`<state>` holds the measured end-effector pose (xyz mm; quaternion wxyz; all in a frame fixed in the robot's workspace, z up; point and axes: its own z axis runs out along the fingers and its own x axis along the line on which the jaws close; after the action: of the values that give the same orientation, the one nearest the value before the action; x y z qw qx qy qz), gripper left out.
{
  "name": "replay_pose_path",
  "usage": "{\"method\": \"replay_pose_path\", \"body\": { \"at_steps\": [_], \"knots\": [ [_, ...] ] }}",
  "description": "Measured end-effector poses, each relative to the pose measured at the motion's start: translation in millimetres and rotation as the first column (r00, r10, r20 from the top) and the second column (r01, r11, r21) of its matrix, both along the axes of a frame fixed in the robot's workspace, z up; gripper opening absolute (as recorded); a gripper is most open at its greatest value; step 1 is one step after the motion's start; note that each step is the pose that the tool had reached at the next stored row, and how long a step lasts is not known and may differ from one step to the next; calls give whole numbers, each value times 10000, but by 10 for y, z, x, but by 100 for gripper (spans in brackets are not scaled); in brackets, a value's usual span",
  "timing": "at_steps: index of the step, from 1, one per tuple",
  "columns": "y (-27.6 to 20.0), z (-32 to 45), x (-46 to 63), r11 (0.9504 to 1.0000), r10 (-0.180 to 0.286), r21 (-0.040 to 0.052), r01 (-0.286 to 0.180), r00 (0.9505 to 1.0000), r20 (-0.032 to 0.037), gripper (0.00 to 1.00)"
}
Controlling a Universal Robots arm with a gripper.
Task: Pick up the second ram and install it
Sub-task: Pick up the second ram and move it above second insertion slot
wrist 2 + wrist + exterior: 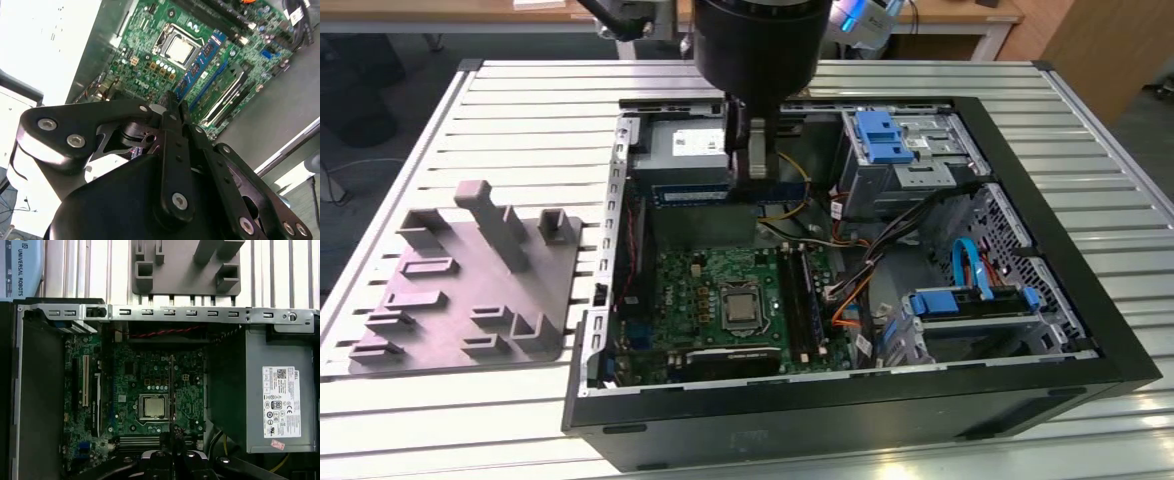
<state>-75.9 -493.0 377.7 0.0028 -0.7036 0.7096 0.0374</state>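
The tool (753,185) seems clamped on the second ram (172,390) above the case (854,405), crosswise to the green board's (190,390) slots (140,441); pressed down unturned, it could crack.

Exterior view sits high and back, angled down over the whole open case (854,410) and the table (520,110). First wrist view looks straight down into the case. Second wrist view's closer and tilted, peeking past the gripper (173,100). All three share the board (694,290).
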Motion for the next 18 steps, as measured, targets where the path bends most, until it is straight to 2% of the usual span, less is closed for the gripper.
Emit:
{"method": "replay_pose_path", "body": {
  "at_steps": [18],
  "knots": [
    [0, -2, 433, 10000, 1, 1, -1, 10000, 0, 14]
  ]
}}
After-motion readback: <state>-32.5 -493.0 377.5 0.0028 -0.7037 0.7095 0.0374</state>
